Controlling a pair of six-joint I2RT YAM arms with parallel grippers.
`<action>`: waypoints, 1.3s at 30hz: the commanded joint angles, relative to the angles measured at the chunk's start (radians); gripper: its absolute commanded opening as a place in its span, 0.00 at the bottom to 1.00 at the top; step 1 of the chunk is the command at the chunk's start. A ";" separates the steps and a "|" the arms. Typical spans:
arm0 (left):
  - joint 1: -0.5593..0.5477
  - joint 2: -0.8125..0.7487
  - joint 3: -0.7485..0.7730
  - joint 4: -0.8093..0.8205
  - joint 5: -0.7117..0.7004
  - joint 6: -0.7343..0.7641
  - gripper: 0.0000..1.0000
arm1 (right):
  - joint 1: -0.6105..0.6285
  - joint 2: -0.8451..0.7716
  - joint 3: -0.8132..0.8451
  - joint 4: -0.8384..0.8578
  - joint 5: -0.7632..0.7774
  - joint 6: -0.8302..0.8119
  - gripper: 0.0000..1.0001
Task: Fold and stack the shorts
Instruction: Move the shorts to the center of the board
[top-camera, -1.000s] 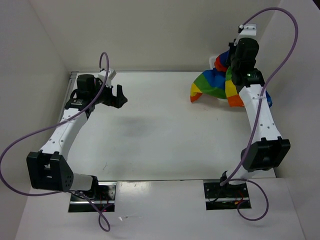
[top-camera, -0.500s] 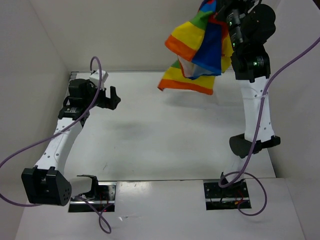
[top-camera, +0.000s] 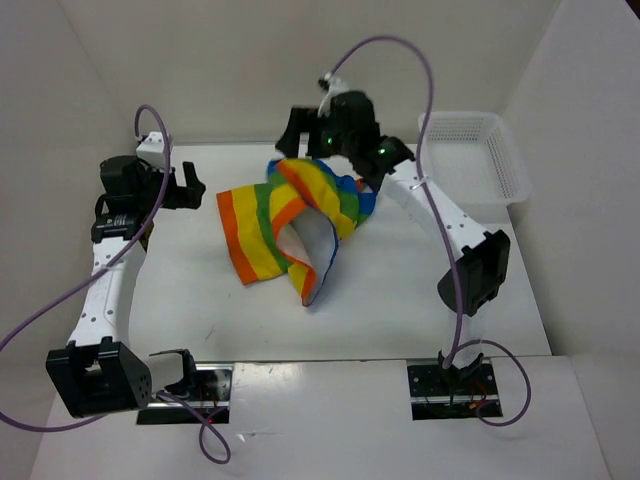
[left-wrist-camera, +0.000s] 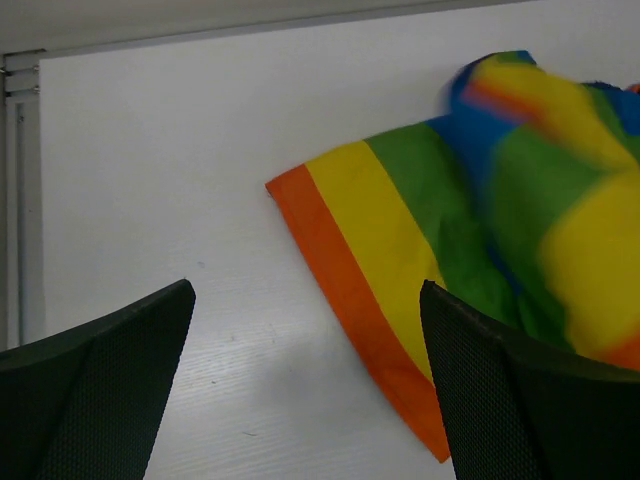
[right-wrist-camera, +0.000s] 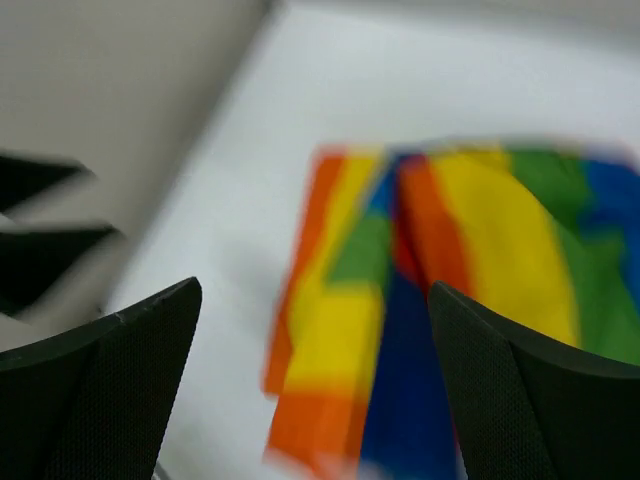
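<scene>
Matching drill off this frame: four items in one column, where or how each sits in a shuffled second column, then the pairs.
Column 1
1. rainbow-striped soft fabric shorts
2. white plastic mesh basket
3. left gripper
4. right gripper

Column 2
A. far right corner of the table
B. open, above the shorts
C. crumpled and unfolded, mid-table
D. open, over bare table beside the shorts

Pairs: 1-C; 2-A; 3-D; 4-B
</scene>
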 joint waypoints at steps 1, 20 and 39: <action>0.003 -0.022 0.036 -0.077 0.110 0.004 1.00 | 0.001 -0.076 -0.187 -0.036 -0.018 -0.142 0.99; -0.303 0.245 -0.130 -0.084 0.138 0.004 1.00 | -0.192 0.390 0.014 0.064 0.176 -0.259 0.84; -0.548 0.372 -0.184 0.208 -0.429 0.004 0.00 | -0.163 0.355 -0.151 0.044 0.169 -0.377 0.00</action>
